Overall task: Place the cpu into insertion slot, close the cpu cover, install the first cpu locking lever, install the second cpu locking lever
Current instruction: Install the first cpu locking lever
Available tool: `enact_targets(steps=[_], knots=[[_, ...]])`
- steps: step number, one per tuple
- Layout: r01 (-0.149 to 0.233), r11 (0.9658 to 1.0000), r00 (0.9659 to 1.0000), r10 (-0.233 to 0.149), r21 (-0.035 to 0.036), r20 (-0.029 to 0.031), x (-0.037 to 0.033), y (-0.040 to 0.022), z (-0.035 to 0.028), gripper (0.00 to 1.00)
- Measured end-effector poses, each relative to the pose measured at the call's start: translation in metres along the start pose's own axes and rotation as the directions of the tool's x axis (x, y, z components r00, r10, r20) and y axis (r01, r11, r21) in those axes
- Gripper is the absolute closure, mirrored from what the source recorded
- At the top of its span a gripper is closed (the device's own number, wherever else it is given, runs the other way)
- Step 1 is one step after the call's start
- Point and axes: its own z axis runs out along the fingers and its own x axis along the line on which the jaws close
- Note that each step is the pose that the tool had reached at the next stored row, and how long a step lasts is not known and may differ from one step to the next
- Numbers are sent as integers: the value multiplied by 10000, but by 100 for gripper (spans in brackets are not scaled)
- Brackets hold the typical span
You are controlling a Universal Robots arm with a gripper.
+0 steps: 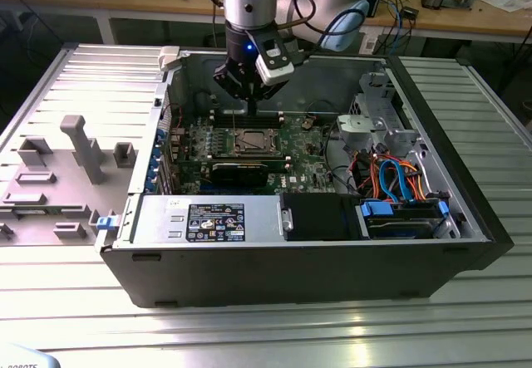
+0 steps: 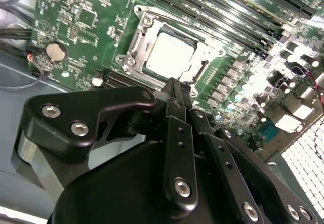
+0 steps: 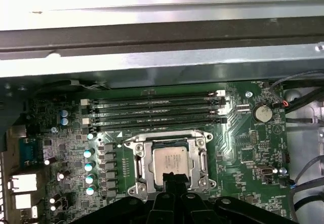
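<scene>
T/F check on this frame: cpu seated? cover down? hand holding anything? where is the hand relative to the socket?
1. The cpu lies in the insertion slot. True.
2. The cpu cover stands upright, hinged open. False: it lies flat around the chip.
3. The hand carries the cpu. False: its fingertips are together, with nothing between them.
4. The hand hangs over the memory slots. False: it is at the socket's edge.
5. A coin cell sits on the motherboard. True.
</scene>
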Motion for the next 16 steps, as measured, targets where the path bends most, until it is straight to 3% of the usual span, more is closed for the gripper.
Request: enact_targets(steps=[9, 16], knots=[[0, 10000, 10000, 0, -7, 0, 146, -10, -2, 89], [-3, 10000, 10000, 2, -54, -4, 369, -26, 3, 89]])
